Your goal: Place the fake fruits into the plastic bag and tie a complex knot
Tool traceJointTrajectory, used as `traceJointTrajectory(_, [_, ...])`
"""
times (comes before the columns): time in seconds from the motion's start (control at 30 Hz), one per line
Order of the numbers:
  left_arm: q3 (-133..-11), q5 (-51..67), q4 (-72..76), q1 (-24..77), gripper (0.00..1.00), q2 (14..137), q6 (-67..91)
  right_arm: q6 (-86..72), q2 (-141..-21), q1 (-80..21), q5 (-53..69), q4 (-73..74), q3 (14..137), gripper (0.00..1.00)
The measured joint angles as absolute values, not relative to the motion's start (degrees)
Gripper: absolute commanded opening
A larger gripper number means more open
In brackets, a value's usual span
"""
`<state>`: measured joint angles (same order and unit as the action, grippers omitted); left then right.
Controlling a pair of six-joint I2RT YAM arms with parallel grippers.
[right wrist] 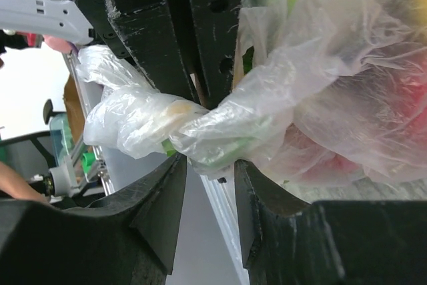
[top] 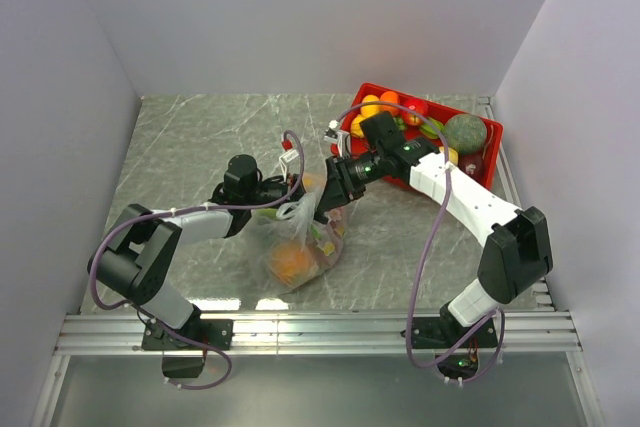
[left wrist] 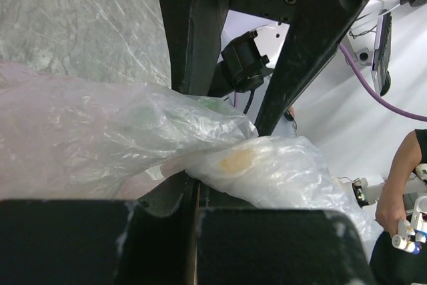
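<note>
The plastic bag (top: 300,247) is sitting mid-worktop (top: 190,137) in the overhead view. Its long axis is running from the belly, near the arms' bases, to the twisted neck (top: 306,203), which is pointing up and away. An orange fruit (top: 290,263) is showing through the film. Bare worktop is lying open at far left and near right, and walls are closing three sides. A red tray (top: 496,137) by the far right edge is holding more fruits (top: 385,104), a green melon (top: 465,132) among them. Both arms are meeting over the neck.

From the left wrist, the left jaws are standing shut with bag film (left wrist: 87,138) pinched between them and spilling to either side. The right arm's fingers (left wrist: 193,25) are straddling the neck beyond.

From the right wrist, the right jaws are standing partly open, the neck (right wrist: 200,131) crossing their tips side to side; whether they are squeezing it cannot be told. The bag's belly is bulging at right around a red fruit (right wrist: 400,91).
</note>
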<state>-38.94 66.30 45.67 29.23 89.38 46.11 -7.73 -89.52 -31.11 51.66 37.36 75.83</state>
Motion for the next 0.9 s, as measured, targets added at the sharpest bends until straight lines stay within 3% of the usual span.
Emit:
traceJointTrajectory(0.27, [-38.9,66.3,45.6,29.2,0.05,89.2,46.1,-5.2,-89.5,-31.6,50.6,38.1,75.5,0.39])
traceJointTrajectory(0.37, [-38.9,66.3,45.6,29.2,0.05,89.0,46.1,-4.6,-89.5,-31.6,50.3,38.3,75.2,0.31])
traceJointTrajectory(0.5, [-38.9,66.2,44.7,29.2,0.06,89.0,46.0,-4.4,-89.5,-31.6,50.8,38.3,75.0,0.0])
traceJointTrajectory(0.57, [-38.9,66.2,44.2,29.1,0.08,89.0,45.6,-4.6,-89.5,-31.6,51.0,38.4,75.0,0.0])
traceJointTrajectory(0.7, [-38.9,66.2,41.9,29.0,0.21,88.4,43.6,-4.4,-89.5,-31.6,50.7,38.7,75.0,0.0])
traceJointTrajectory(0.83, [-40.3,66.0,32.5,27.5,0.41,84.7,37.3,-2.9,-89.4,-31.6,50.3,38.6,75.0,0.0])
traceJointTrajectory(0.9, [-41.0,65.7,26.8,25.3,0.44,82.1,33.3,-1.7,-89.2,-31.6,50.1,38.6,75.0,0.0])
